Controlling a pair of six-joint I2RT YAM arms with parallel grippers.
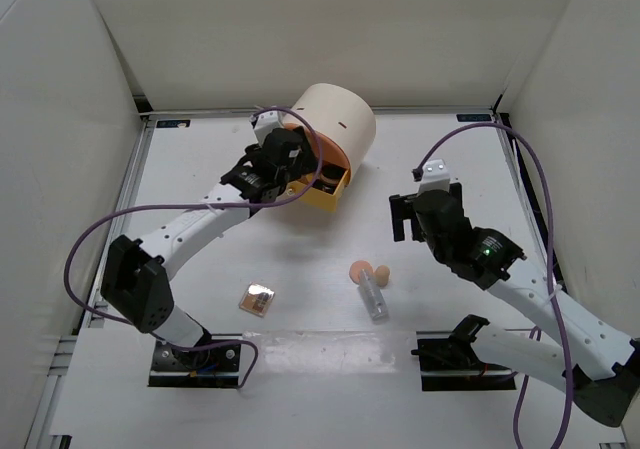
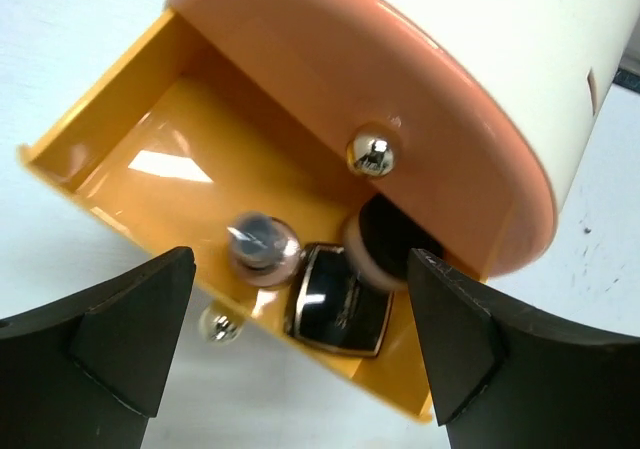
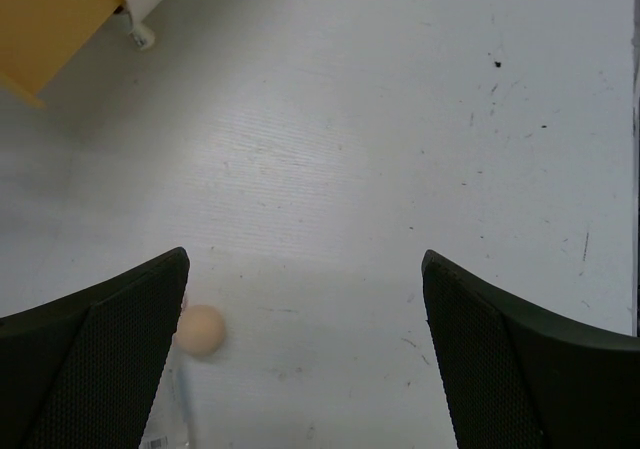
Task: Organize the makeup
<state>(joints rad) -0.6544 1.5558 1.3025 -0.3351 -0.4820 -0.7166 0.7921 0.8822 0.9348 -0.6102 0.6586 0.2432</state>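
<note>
My left gripper (image 1: 283, 169) hovers open and empty over the open orange drawer (image 1: 322, 187) of the cream cylinder box (image 1: 335, 119). In the left wrist view the gripper (image 2: 300, 369) frames the drawer (image 2: 150, 129), which holds a black square compact (image 2: 338, 312), a round dark compact (image 2: 385, 239) and a small round silvery piece (image 2: 263, 246). My right gripper (image 1: 405, 219) is open and empty above the table. Two peach sponges (image 1: 360, 269) and a clear tube (image 1: 375, 297) lie below it. One sponge (image 3: 200, 329) shows beside its left finger. A mirrored rose-gold palette (image 1: 257, 298) lies front left.
White walls close in the table on the left, back and right. The upper drawer front carries a chrome knob (image 2: 371, 154), and a second knob (image 2: 220, 325) sits on the open drawer's front. The drawer's corner (image 3: 50, 19) shows in the right wrist view.
</note>
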